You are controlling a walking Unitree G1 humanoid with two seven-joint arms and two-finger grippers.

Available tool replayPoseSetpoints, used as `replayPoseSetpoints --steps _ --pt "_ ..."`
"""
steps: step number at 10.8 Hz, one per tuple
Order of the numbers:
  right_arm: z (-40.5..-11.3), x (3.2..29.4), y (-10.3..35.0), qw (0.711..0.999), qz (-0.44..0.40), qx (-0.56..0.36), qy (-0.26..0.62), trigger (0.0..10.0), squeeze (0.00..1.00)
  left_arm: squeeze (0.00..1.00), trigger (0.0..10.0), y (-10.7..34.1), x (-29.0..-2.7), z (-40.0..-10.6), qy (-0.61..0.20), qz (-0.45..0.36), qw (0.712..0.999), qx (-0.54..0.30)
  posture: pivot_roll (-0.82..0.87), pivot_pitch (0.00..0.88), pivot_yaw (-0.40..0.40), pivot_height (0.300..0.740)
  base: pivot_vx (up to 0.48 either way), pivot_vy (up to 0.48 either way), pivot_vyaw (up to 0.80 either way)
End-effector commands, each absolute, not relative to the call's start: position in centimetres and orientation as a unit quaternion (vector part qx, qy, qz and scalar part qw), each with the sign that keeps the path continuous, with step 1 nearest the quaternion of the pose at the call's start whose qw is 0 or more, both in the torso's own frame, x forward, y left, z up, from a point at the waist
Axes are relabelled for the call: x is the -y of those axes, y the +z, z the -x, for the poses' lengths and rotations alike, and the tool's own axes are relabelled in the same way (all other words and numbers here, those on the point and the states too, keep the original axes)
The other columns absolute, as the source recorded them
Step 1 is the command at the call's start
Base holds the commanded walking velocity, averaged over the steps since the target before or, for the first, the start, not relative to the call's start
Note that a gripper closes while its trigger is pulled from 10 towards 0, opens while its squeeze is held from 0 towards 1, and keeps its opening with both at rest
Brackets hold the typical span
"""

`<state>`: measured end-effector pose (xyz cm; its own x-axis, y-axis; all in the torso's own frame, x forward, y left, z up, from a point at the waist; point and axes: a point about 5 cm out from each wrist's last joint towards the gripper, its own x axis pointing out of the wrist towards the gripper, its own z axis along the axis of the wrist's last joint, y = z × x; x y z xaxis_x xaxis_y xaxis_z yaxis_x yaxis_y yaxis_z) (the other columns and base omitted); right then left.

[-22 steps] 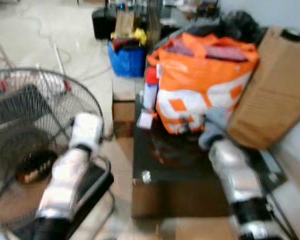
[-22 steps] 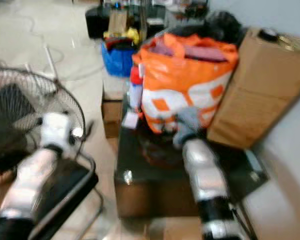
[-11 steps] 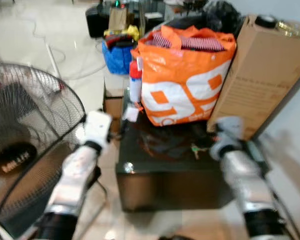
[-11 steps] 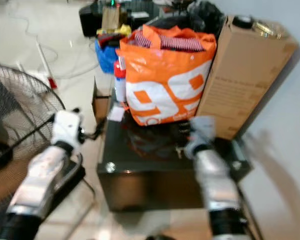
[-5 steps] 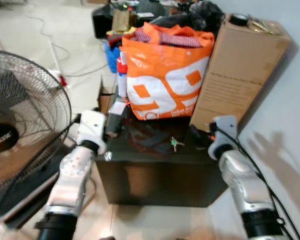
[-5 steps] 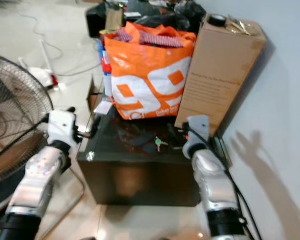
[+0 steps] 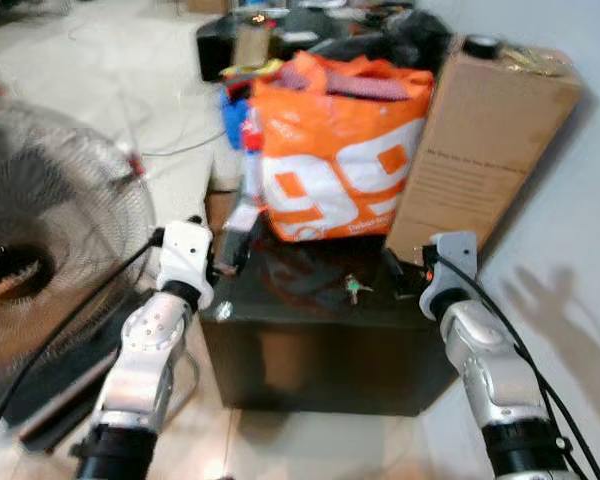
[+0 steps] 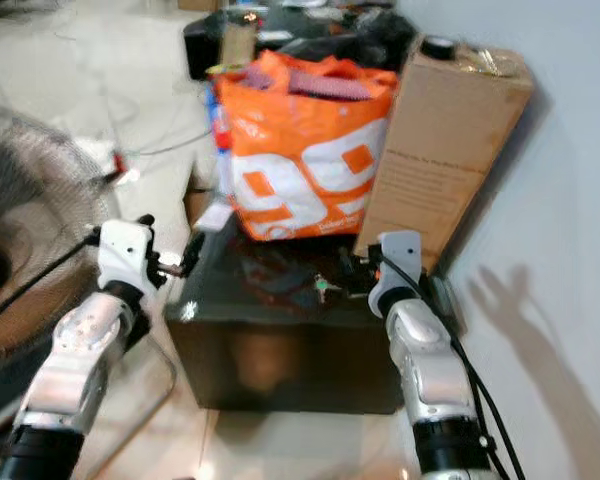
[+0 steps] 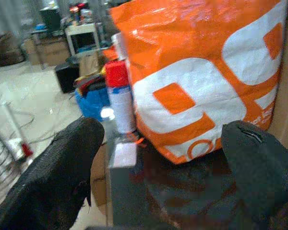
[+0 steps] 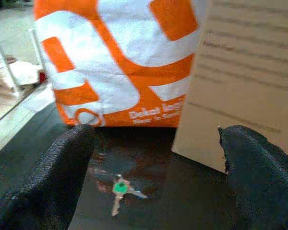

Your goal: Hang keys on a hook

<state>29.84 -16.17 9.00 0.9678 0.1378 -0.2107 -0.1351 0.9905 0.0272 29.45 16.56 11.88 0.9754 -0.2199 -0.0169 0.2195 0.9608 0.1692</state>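
Right wrist view: keys [image 10: 121,191] lie before orange bag [image 10: 120,62] and carton [image 10: 249,81].

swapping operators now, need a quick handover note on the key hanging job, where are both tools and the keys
Left tool: open, empty, at the dark table's left edge.
Right tool: open, empty, aimed at the keys from the table's right side.
Keys, green tag: flat on the table top, in front of the orange bag and beside the cardboard box.
Done: robot faces the table.
Left: grasp keys, find a hook, hang them.
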Motion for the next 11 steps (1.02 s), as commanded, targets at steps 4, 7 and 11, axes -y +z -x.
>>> replayPoseSetpoints --steps 4,7,11 --pt "-30.04 16.53 9.29 0.993 -0.002 -0.103 0.059 10.0 0.0 0.0 10.0 11.96 -16.4 -29.74 -0.117 -0.084 0.99 0.0 -0.04 0.0 -0.026 0.74 0.359 0.0 0.0" --pt "-30.1 16.57 9.31 0.993 -0.001 -0.104 0.059 10.0 0.0 0.0 10.0 11.87 -16.28 -29.78 -0.121 -0.085 0.989 -0.002 -0.04 0.0 -0.024 0.74 0.361 0.0 0.0" --pt "-30.25 16.3 9.03 0.989 0.017 -0.118 0.089 10.0 0.0 0.0 10.0 11.8 -16.28 -29.71 -0.123 -0.09 0.988 -0.004 -0.03 0.0 -0.03 0.74 0.353 0.0 0.0"
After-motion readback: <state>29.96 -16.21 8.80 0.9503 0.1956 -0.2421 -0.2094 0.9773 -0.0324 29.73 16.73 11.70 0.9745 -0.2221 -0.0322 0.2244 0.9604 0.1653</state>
